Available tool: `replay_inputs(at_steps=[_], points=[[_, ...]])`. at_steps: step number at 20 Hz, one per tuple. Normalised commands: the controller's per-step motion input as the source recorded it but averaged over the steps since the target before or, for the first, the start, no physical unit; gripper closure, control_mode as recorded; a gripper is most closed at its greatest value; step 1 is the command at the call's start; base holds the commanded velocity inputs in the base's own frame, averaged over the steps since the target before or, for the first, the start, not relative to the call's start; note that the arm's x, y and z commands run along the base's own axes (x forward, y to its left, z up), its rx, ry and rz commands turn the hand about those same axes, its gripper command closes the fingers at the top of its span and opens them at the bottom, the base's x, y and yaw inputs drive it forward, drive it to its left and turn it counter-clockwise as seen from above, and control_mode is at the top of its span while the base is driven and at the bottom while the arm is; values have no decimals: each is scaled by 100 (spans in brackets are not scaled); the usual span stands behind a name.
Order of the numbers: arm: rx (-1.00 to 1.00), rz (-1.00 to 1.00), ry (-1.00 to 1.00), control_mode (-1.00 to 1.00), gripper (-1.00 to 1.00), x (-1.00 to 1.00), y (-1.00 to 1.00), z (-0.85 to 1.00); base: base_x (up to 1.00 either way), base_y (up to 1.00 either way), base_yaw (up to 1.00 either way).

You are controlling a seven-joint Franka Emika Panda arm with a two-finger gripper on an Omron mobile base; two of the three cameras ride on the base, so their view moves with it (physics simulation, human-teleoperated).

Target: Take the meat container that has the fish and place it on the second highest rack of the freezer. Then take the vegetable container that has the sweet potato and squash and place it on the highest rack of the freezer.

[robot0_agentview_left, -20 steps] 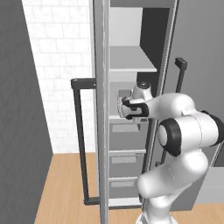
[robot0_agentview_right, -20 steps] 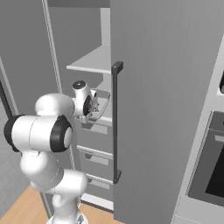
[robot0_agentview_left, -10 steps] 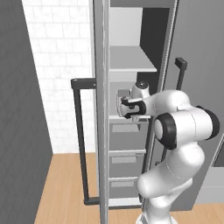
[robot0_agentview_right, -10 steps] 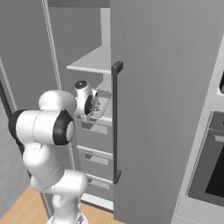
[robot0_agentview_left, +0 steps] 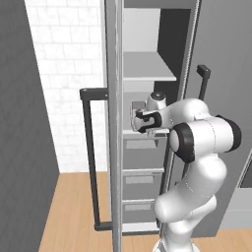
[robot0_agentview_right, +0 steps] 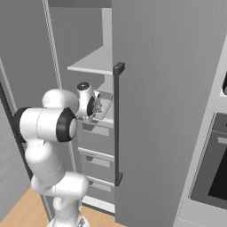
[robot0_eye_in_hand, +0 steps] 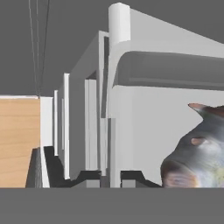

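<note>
Gripper (robot0_eye_in_hand: 111, 177) closed on the rim of the meat container (robot0_eye_in_hand: 144, 109), inside the open freezer (robot0_agentview_left: 147, 64).

You can read no brand or label on any surface here. Your arm is bent at the elbow and reaches level into the freezer, with the hand at the lower pale shelf (robot0_agentview_right: 103, 119), under the highest rack (robot0_agentview_right: 93, 62). The tray sits at this lower shelf, and the fish (robot0_eye_in_hand: 197, 153) lies in it close to the fingers. The grey drawers (robot0_agentview_left: 140, 177) are below.

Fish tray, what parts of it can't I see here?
- Meat container: right base view, near side hidden by the gripper.
- Left base view: tray partly behind the hand.
- Fish: hand view, cut off by right edge.
</note>
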Motion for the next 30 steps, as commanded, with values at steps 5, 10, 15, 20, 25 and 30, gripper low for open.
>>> replay_inputs(at_steps=[5,10,15,20,25,30], points=[[0,0,0,-100,100,13,0,0,0,0,0],[0,0,0,-100,100,14,0,0,0,0,0],[0,0,0,-100,100,18,0,0,0,0,0],[0,0,0,-100,100,20,-1,0,0,0,0],[0,0,0,-100,100,21,-3,0,0,0,0],[0,0,0,-100,100,14,-2,0,0,0,0]])
